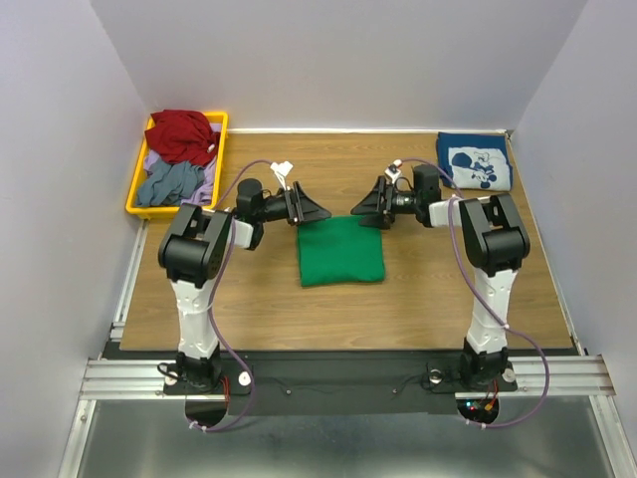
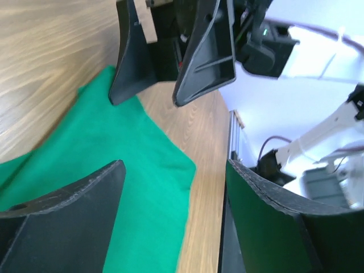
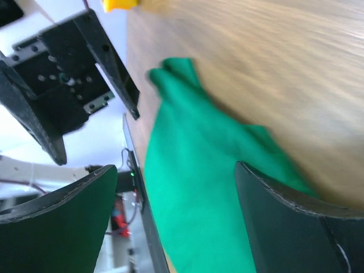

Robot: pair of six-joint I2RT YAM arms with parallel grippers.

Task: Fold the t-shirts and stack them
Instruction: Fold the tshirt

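The green shirt (image 1: 340, 251) lies folded, centred on the table (image 1: 438, 289). It looks soft and light, so I'd pinch its far corners. Just beyond, the left gripper (image 1: 320, 210) and right gripper (image 1: 358, 210) hover spread wide, empty. The navy shirt (image 1: 475, 161) sits folded in the far right corner.

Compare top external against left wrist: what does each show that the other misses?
Top external only: the yellow bin of loose clothes at far left, the navy t-shirt folded in the far right corner, and both arms whole.
Left wrist only: a close look at a corner of the green t-shirt lying flat on the wood.
Shared: the green t-shirt folded on the table, with the left claw and right claw open, facing each other at its far edge, holding nothing.
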